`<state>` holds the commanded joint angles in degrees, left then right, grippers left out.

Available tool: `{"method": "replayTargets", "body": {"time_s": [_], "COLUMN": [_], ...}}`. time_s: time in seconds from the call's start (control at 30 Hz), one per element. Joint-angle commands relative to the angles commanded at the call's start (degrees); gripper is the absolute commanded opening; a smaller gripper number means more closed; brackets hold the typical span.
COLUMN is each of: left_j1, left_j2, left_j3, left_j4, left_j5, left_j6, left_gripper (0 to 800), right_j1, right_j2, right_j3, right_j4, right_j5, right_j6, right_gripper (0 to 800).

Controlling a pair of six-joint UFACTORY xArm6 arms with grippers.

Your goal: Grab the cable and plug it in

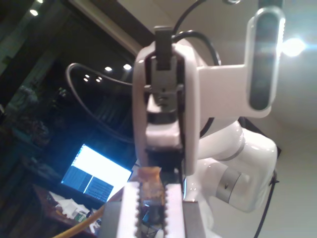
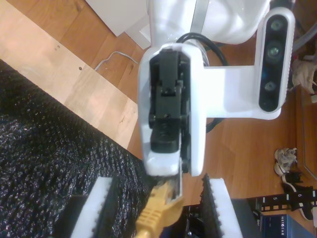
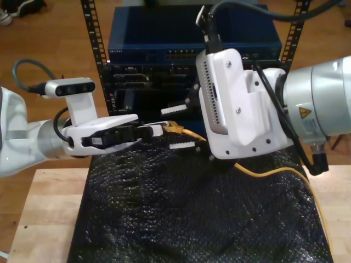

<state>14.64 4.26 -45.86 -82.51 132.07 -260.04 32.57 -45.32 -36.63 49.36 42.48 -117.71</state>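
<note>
The yellow cable point(image 3: 263, 173) runs over the black mat from the exterior view's right, and its plug end point(image 3: 175, 128) is held in the air in front of the rack. My first gripper point(image 3: 162, 130), reaching in from the exterior view's left, is shut on the plug's tip point(image 1: 150, 187). My second gripper point(image 3: 179, 127), on the large arm at the exterior view's right, is open. Its white toothed fingers point(image 2: 99, 208) stand on either side of the yellow boot point(image 2: 157, 212) without closing on it.
A black equipment rack with a blue switch point(image 3: 192, 38) stands right behind the grippers. Black bubble-textured matting point(image 3: 192, 213) covers a wooden table point(image 3: 38, 219). A Netgear box point(image 2: 287, 225) sits near the rack. A lit laptop point(image 1: 96, 176) shows in the background.
</note>
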Motion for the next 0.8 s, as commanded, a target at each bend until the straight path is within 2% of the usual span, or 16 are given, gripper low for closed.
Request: {"method": "replayTargets", "body": {"time_s": [0.8], "left_j1": [0.09], "left_j2": [0.26], "left_j3": [-0.18], "left_j4": [-1.58], "left_j5": [2.29], "left_j6": [0.00], "left_gripper": [5], "right_j1": [-0.09], "right_j2": [-2.11], "right_j3": [-0.09], "right_j4": [0.09], "right_j5": [-0.18], "right_j6": [0.00], "right_gripper": [433]}}
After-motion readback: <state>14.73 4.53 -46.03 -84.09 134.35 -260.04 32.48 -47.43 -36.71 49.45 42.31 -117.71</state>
